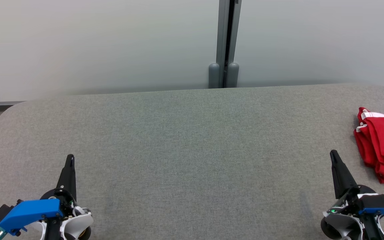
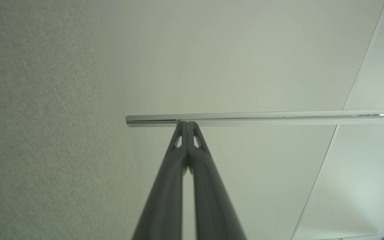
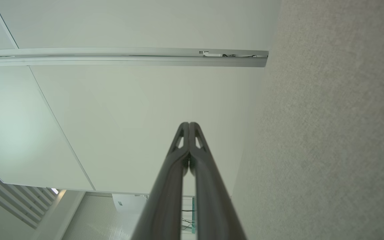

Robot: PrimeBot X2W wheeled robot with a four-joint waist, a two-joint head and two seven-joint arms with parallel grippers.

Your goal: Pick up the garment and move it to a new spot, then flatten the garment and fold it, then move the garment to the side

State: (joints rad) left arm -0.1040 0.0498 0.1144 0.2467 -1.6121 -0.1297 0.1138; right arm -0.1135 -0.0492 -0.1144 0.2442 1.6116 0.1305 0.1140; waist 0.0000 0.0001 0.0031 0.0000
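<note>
A red garment with white trim lies folded at the right edge of the grey fabric table, partly cut off by the head view's border. My left gripper rests at the lower left, shut and empty, far from the garment. At the lower right my right gripper is shut too, with nothing in it, a short way left of the garment. In the left wrist view the left gripper has its fingers pressed together, pointing at a pale wall. The right gripper looks the same in the right wrist view.
Behind the table stands a pale partition wall with a grey vertical post. The table's far edge runs along it, and its left corner is rounded. A metal rail crosses the wall in the left wrist view.
</note>
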